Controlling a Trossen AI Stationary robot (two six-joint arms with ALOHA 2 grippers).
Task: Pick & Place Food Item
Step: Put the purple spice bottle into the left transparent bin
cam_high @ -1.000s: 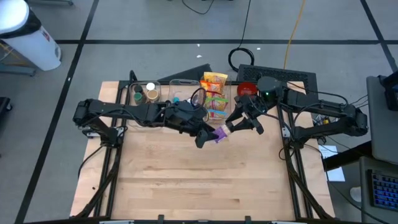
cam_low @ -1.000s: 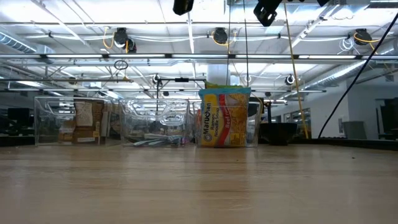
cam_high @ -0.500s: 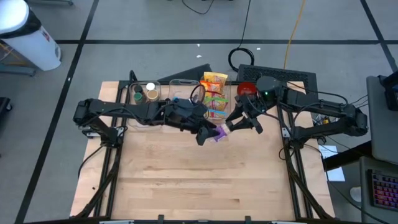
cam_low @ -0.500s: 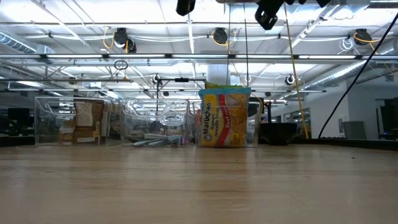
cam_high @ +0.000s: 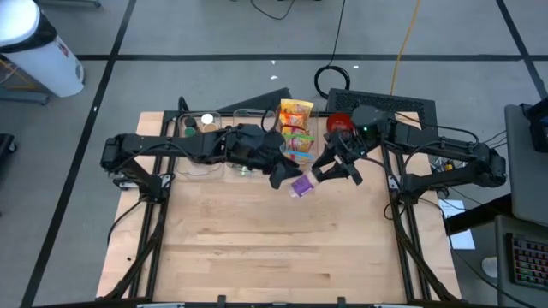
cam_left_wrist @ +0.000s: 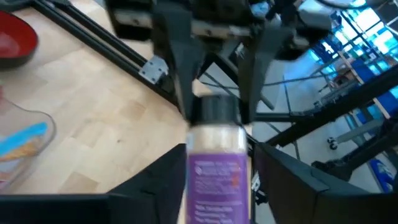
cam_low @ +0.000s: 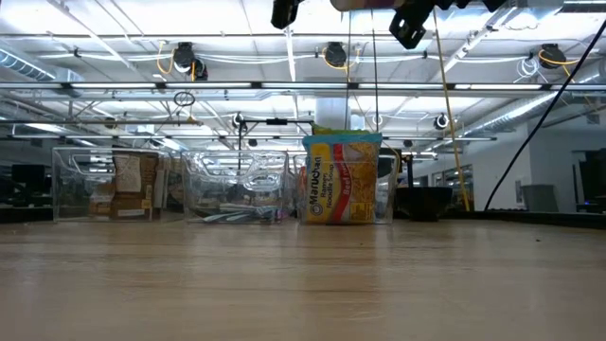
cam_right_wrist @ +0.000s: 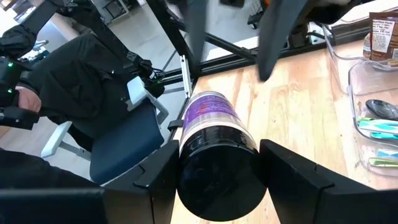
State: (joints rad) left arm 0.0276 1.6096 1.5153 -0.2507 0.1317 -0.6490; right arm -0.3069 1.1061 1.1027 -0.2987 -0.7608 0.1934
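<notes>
From above, one purple-labelled jar (cam_high: pixel 301 184) hung in the air over the tabletop (cam_high: pixel 274 248), between the left hand (cam_high: pixel 279 177) and the right hand (cam_high: pixel 324 174); a handover looked half done, placing still ahead. Three clear bins stood at the back. In the low view, one ramen packet (cam_low: pixel 342 178) stood in its bin. The left wrist view showed the left fingers apart beside the jar. The right wrist view showed the right fingers clamped on its black lid.
</notes>
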